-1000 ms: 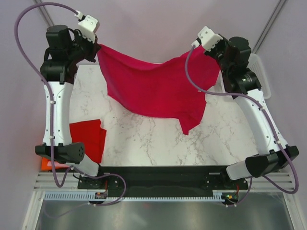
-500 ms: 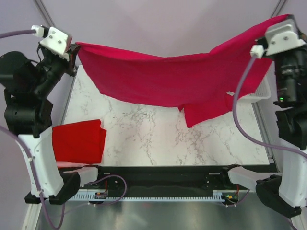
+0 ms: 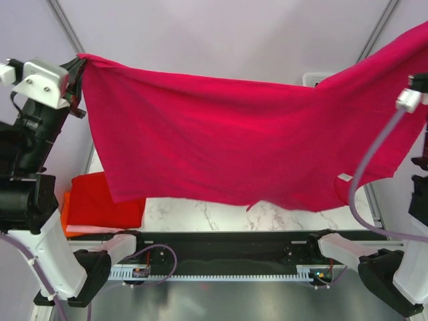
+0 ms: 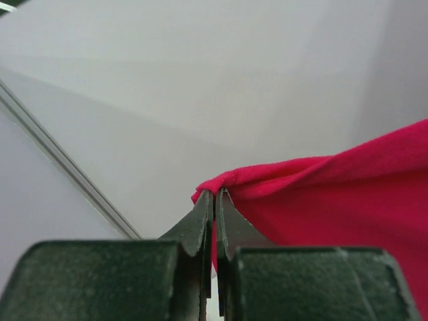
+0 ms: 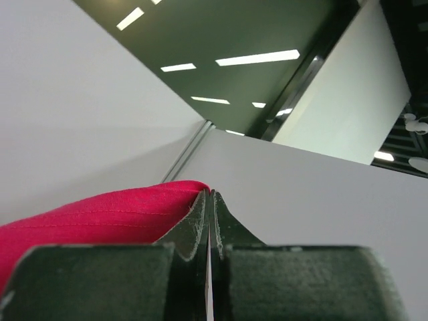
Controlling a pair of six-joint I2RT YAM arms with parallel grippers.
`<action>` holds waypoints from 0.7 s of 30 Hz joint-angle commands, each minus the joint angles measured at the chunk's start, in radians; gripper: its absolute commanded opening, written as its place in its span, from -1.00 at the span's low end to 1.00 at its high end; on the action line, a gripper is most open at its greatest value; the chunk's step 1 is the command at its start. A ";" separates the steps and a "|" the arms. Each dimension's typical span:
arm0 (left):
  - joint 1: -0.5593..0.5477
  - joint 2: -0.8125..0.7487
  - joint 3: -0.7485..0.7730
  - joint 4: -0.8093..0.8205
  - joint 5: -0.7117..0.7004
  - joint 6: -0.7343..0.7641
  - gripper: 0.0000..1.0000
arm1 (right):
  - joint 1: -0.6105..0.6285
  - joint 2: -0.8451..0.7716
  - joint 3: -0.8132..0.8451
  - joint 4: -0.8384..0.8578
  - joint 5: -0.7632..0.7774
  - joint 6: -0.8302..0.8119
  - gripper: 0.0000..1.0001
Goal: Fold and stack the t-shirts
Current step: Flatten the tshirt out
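Raspberry-crimson cloth t-shirt [image 3: 221, 140] hangs spread wide in the air above the white marble-patterned tabletop [image 3: 200, 215], strung between my two arms like washing on a line. My left gripper [image 4: 215, 200] has its dark jaws pressed fully together on a puckered corner of the cloth. My right gripper [image 5: 209, 197] is clamped just as tight, with a fold of the same shirt pinched at its tips.

I judge the shirt is lifted and pulled sideways like this so it falls flat and sheds its creases before it is laid on the tabletop for folding. Its lower edge hangs over the near side of the tabletop, and I cannot tell whether it brushes the surface.

At the left side of the tabletop lies a brighter red folded t-shirt [image 3: 100, 200], with an orange cloth [image 3: 65, 214] showing under its left edge. That reads to me as the stack already begun.

Much is hidden. The hanging cloth screens nearly all of the tabletop from the overhead camera, so I cannot say what else lies there. Only a corner of a white plastic basket [image 3: 315, 78] peeks over the shirt's top edge, beyond the far right of the tabletop. The overhead view cuts off the right gripper. Which corners of the shirt are held, I cannot make out.
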 commanded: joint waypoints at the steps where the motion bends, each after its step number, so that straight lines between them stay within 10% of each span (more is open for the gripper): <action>1: 0.004 0.080 -0.085 0.023 -0.031 0.040 -0.95 | 0.002 0.071 -0.126 0.045 -0.014 -0.046 -1.00; 12: -0.001 0.328 -0.466 0.104 0.060 0.035 -0.96 | -0.007 0.311 -0.516 0.195 -0.077 0.024 -1.00; 21: -0.031 0.742 -0.383 0.119 0.058 0.026 -0.95 | -0.047 0.678 -0.696 0.324 -0.023 -0.028 -1.00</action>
